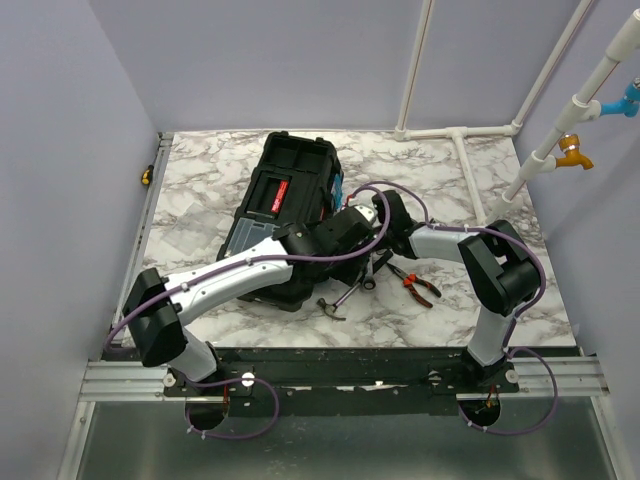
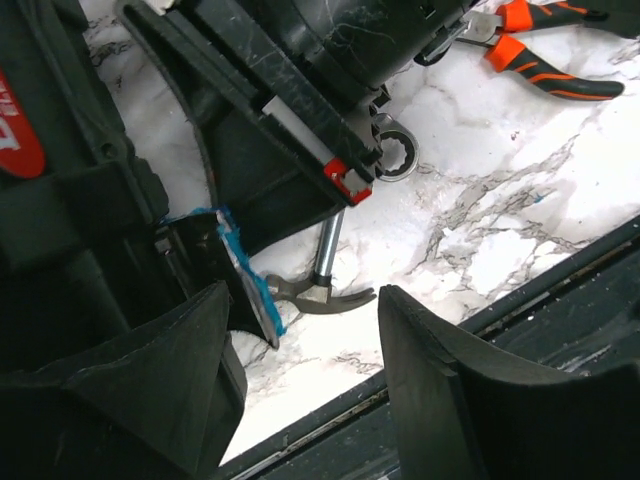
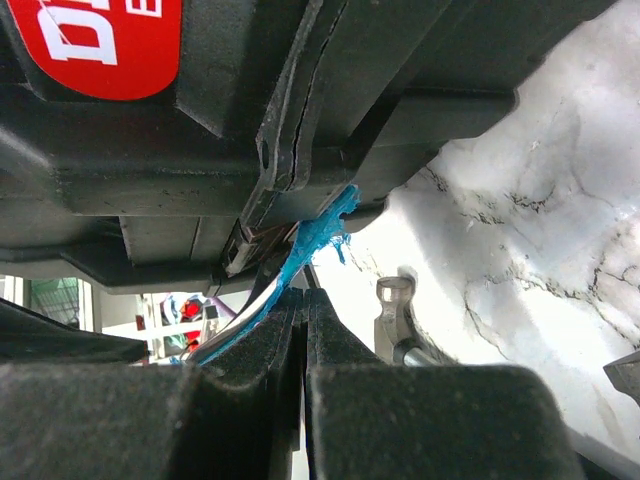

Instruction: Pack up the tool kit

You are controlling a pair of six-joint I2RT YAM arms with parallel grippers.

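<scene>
Top view, L→R. Toolbox (image 1: 300,160): black, lid shut, left-centre on marble table (image 1: 200,190), w/ red label plate (image 1: 281,193). L hand (image 2: 300,297): at box's right side, fingers apart, holding nothing; hammer (image 2: 325,285) lies on table under the gap. R hand (image 3: 305,295): closed, tip at blue tab (image 3: 320,235) on box edge; can't tell if tab is pinched. Wrench (image 2: 398,158): near hammer handle. Pliers (image 1: 418,287), orange-handled: farthest right, apart from box.
</scene>
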